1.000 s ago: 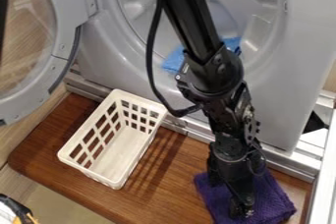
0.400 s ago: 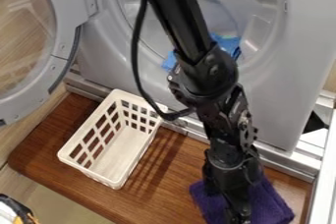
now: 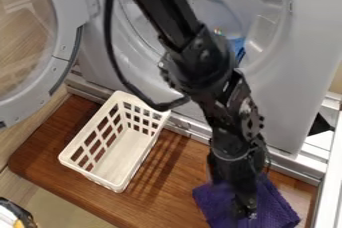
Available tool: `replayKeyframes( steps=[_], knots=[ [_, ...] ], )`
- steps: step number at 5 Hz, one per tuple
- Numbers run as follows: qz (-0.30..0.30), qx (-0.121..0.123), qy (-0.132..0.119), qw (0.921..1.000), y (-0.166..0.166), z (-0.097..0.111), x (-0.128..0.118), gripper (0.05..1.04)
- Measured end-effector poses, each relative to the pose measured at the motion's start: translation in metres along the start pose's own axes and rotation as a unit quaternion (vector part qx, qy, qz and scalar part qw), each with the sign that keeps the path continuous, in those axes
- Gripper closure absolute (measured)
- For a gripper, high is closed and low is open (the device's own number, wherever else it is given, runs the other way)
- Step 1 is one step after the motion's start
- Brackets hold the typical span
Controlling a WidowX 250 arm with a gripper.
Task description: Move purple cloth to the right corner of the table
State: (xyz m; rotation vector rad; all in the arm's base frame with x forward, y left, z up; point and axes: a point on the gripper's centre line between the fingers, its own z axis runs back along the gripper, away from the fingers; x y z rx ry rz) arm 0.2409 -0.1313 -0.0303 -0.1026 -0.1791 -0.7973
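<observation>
White slatted basket (image 3: pixel 119 164), its pale floor exposed, on the wooden tabletop (image 3: pixel 40 158); behind it, 1 round drum (image 3: pixel 264 27) containing a blue item (image 3: pixel 238 46). Purple cloth (image 3: pixel 279 209) lies at lower right beneath the gripper (image 3: pixel 244 211), whose spread or pinching state cannot be determined.

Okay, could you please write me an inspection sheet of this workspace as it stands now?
Surface: brown wooden top, partly covered by cloth and basket.
Job's things: purple cloth, spread with some folds, at the right end of the wood.
Clutter: white slatted basket left of the cloth.
Gripper: at the cloth; whether it holds it is unclear.
Cables: black cable loops beside the arm.
Surroundings: gray machine behind, round door open, blue item inside.
</observation>
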Motion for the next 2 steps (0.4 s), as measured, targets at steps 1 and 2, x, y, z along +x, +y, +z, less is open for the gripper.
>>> replayKeyframes(
  steps=[1,2],
  knots=[
    [-0.009,0.018,-0.026,0.9995,0.000,0.021,0.005,0.084],
    [-0.022,0.042,-0.048,0.9977,0.000,0.040,0.004,0.084]
  ],
)
